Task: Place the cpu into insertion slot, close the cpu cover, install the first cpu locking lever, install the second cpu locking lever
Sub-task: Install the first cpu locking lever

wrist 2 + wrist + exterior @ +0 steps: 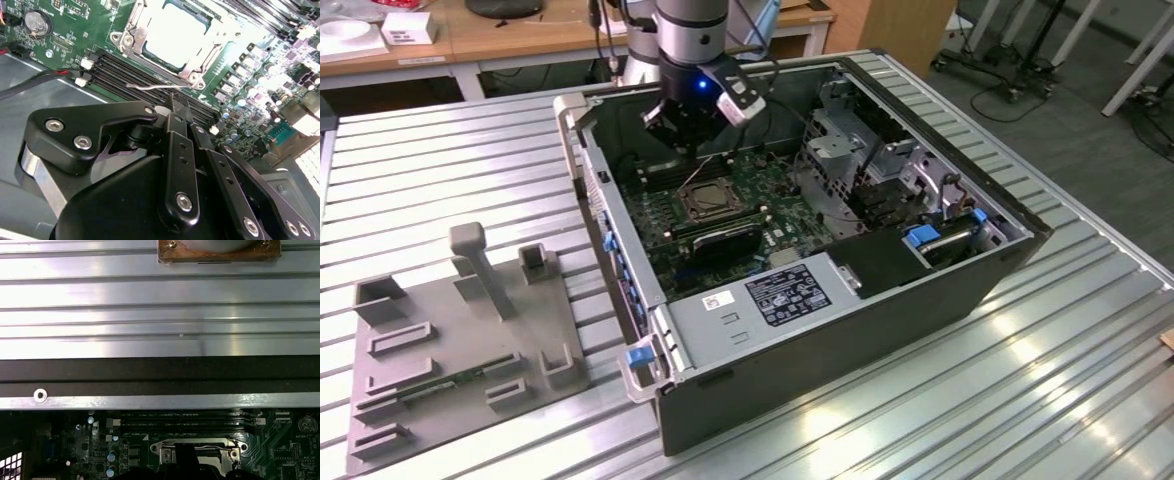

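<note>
The gripper [175,102] hangs low inside the case [854,320]. Its fingers [176,112] look drawn together with nothing between them, and the tip is over the memory slots [120,70]. Just past the tip lies a thin silver lever [155,86]. Its long axis runs out from a corner of the slot, at an angle to the memory slots, and its hooked end stands free off to one side. Beyond it the slot [119,39] holds the cpu [175,35], seated flat, with the cover [152,56] folded down around it. The lever thus lies directly ahead of the gripper and crosswise to its reach. The lever is not latched.
</note>
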You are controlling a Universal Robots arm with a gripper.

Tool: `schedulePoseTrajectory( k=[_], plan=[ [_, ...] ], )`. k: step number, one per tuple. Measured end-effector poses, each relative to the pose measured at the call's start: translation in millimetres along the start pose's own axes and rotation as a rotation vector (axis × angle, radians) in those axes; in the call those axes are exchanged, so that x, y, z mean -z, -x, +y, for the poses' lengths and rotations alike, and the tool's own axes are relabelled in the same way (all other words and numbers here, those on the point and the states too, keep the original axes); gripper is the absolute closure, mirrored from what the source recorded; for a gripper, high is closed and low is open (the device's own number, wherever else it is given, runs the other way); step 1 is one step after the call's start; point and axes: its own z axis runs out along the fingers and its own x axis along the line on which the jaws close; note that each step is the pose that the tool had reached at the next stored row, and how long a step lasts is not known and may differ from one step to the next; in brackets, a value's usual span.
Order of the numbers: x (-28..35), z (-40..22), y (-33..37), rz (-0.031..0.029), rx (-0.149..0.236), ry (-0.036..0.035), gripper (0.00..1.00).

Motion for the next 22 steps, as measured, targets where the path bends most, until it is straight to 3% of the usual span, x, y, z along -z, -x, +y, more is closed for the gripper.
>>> schedulePoseTrajectory(
  k=[6,22],
  plan=[
    [-3.8,1.0,2.8,-0.0024,-0.024,-0.0003,0.89],
    [-12.9,7.3,6.3,-0.0042,-0.039,0.0024,0.89]
  ],
)
